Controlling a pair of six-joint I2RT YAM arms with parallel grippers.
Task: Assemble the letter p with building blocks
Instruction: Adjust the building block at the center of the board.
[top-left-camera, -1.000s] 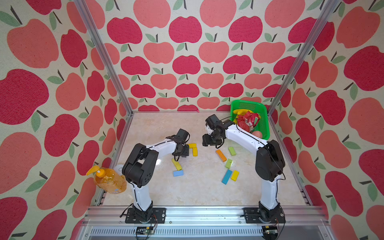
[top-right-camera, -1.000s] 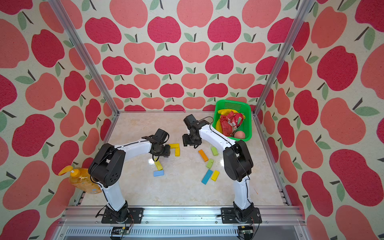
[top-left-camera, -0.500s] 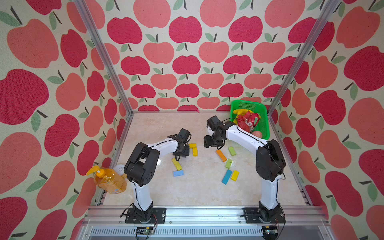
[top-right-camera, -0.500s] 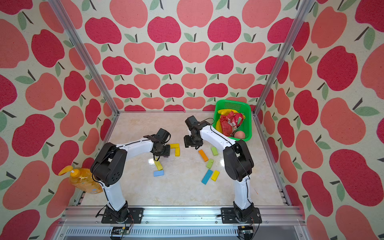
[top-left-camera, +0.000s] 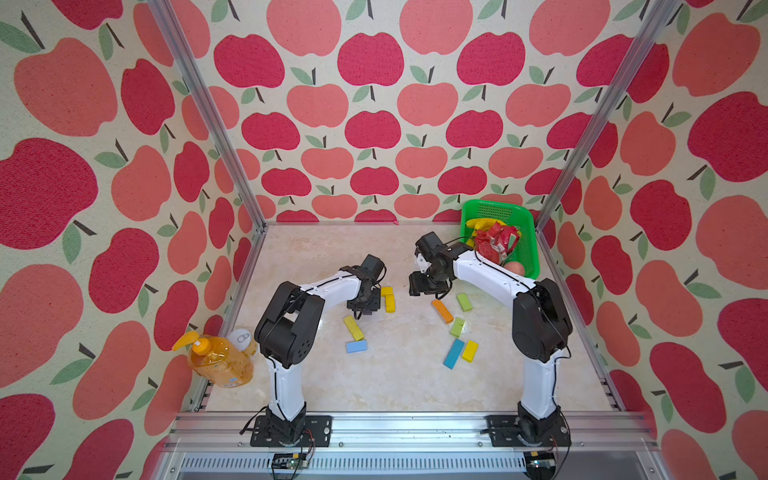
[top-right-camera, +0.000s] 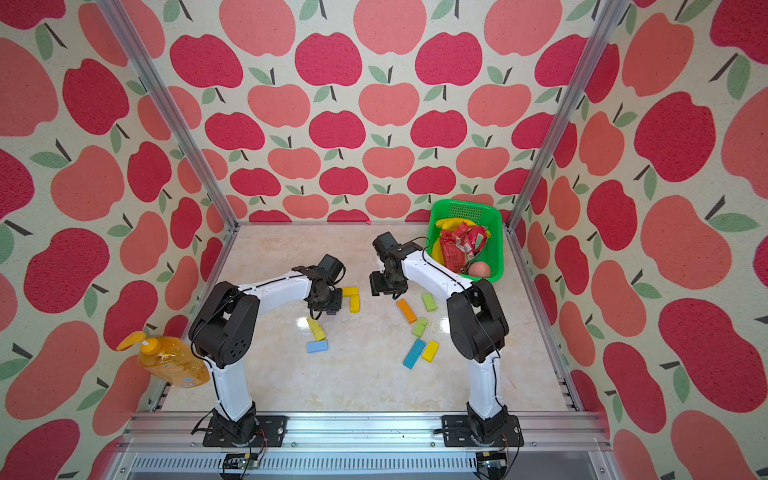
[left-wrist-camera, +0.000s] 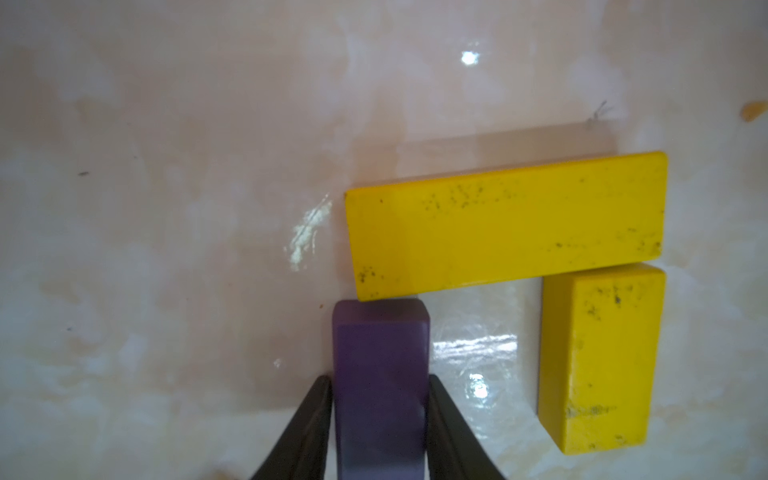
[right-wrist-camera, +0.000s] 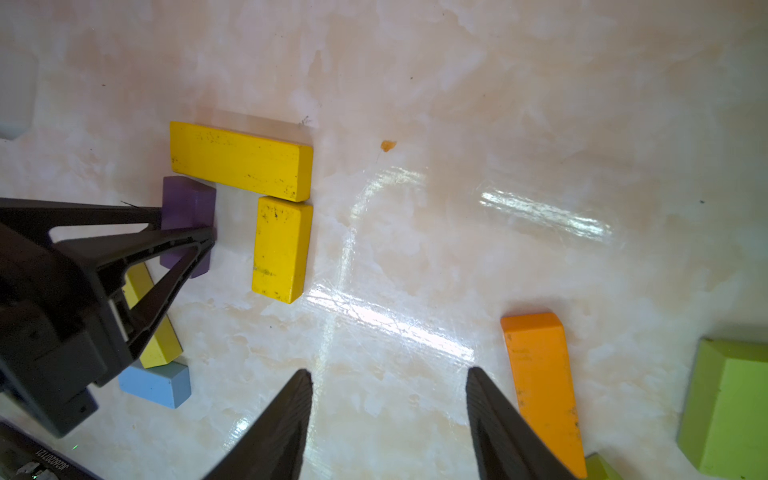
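A long yellow block (left-wrist-camera: 505, 226) lies flat, and a short yellow block (left-wrist-camera: 600, 365) butts against it under one end. The purple block (left-wrist-camera: 380, 374) touches the underside of its other end. My left gripper (left-wrist-camera: 380, 379) is closing on the purple block, a finger at each long side; in both top views it points down at the table (top-left-camera: 365, 309). My right gripper (right-wrist-camera: 388, 372) hangs open and empty over bare table beside the orange block (right-wrist-camera: 540, 386).
A yellow block (top-left-camera: 353, 327) and a light blue block (top-left-camera: 356, 346) lie near the left gripper. Light green (top-left-camera: 464, 301), blue (top-left-camera: 454, 353) and yellow (top-left-camera: 470, 350) blocks lie right of centre. A green basket (top-left-camera: 528, 232) stands back right, an orange bottle (top-left-camera: 216, 359) front left.
The left gripper's jaws have narrowed around the purple block. The right arm has barely moved.
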